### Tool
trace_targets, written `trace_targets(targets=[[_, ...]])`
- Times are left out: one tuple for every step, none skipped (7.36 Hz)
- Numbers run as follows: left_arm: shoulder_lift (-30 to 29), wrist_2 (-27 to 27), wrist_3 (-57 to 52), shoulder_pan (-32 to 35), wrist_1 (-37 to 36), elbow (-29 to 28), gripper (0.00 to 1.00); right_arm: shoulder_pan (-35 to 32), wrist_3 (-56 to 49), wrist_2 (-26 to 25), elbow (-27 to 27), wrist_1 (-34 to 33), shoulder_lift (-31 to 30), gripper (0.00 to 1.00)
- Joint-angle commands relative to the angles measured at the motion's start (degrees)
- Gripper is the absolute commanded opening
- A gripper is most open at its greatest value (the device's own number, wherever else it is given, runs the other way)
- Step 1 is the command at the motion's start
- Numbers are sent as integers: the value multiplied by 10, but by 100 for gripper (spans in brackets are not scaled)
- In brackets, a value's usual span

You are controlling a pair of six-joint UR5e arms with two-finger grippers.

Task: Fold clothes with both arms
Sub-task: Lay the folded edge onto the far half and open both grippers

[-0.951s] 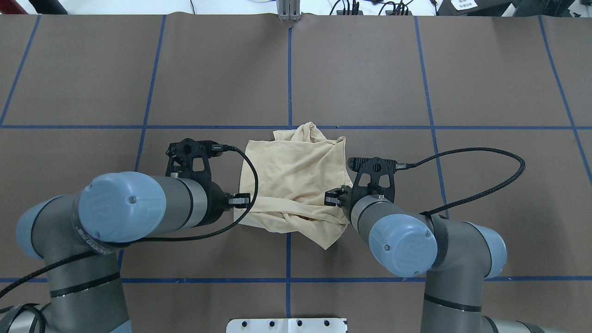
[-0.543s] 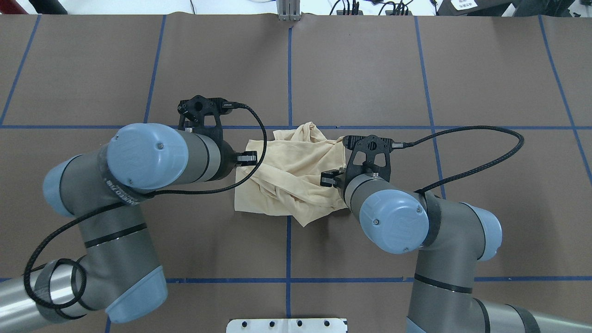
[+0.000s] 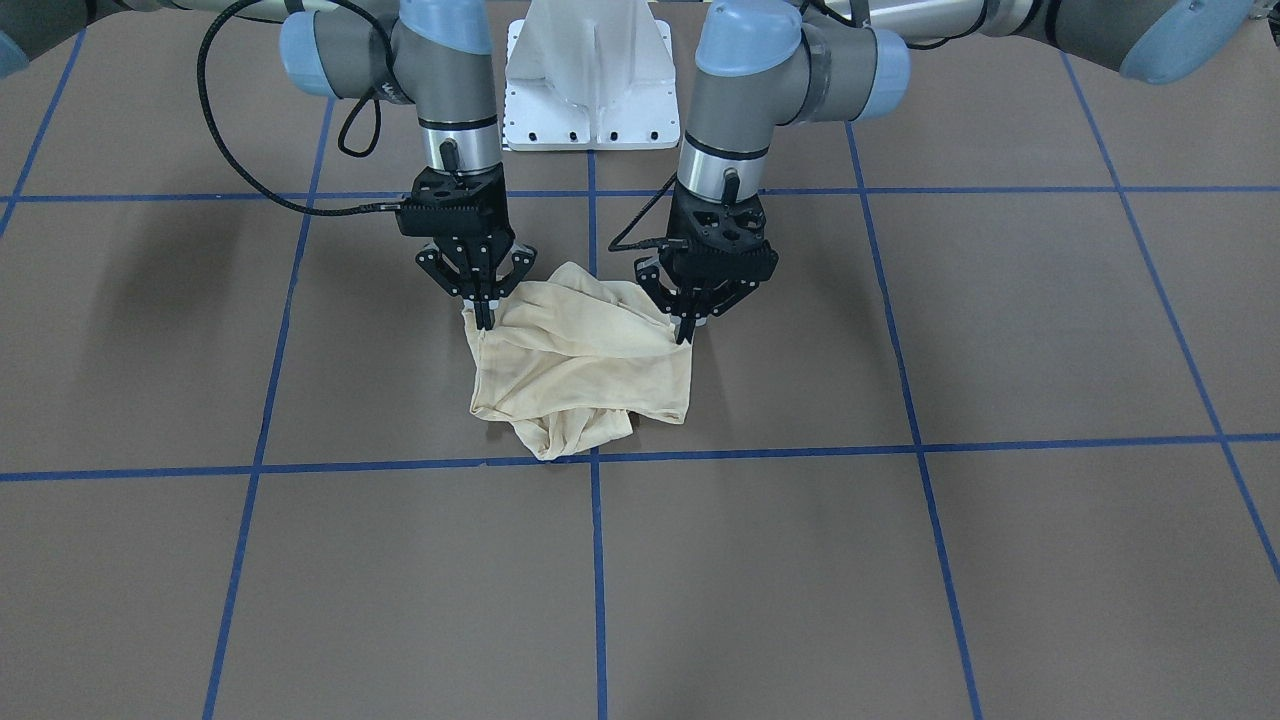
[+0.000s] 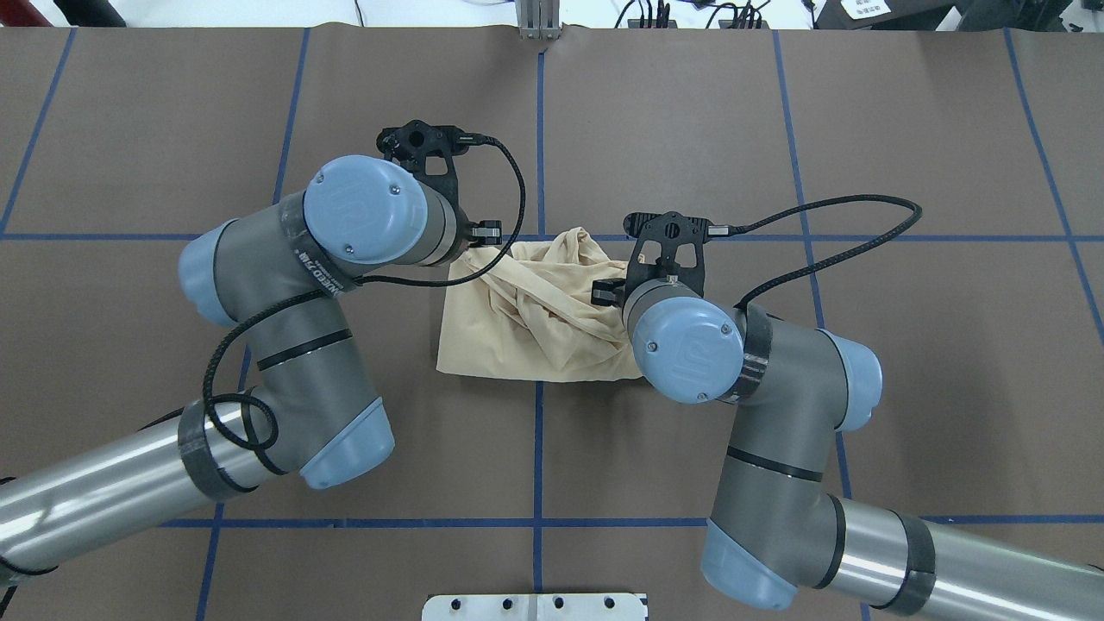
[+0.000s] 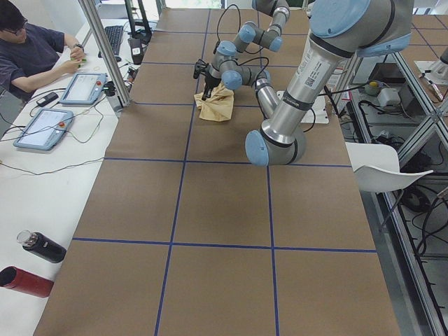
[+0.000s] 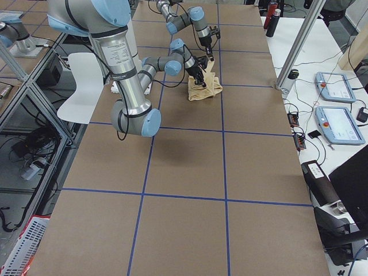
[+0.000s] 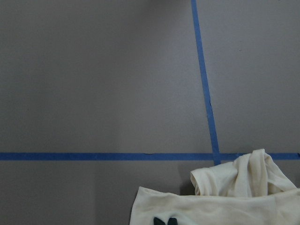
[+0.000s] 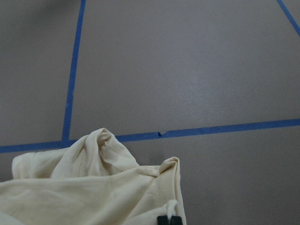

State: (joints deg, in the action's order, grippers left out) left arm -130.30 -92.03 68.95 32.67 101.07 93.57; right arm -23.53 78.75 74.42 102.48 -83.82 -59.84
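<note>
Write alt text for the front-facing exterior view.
A crumpled cream T-shirt lies on a brown table with blue tape lines, pinched at two edges by the right gripper on the view's left and the left gripper on the view's right.

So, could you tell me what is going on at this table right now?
A fold is under way on a pale cream shirt. The robot's left gripper and right gripper are each shut on an edge of it, on opposite sides. They hold that fabric up while the rest lies bunched on the brown table. The fold is not yet laid flat.
</note>
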Motion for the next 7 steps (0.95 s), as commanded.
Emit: trace_targets(targets=[[-19,0,-34,19,79,-98,0,-14,-11,13,-28,3,3,0],[-20,0,-36,20,99,-116,0,-14,-11,13,-30,3,4,0],[-19,-1,-36,20,100,-117,45,-15,-11,16,-31,3,4,58],[-15,-3,-36,21,105,-111,99,-20,-10,19,-31,5,13,100],[-10,-8,-37,23,114,-93,100,-33,-13,58,-29,7,24,100],[-1,-38,-75,28,112,-64,100,-49,-14,108,-22,6,38,100],[51,-74,-127,47,113,-9,100,-49,-14,110,-17,0,46,100]])
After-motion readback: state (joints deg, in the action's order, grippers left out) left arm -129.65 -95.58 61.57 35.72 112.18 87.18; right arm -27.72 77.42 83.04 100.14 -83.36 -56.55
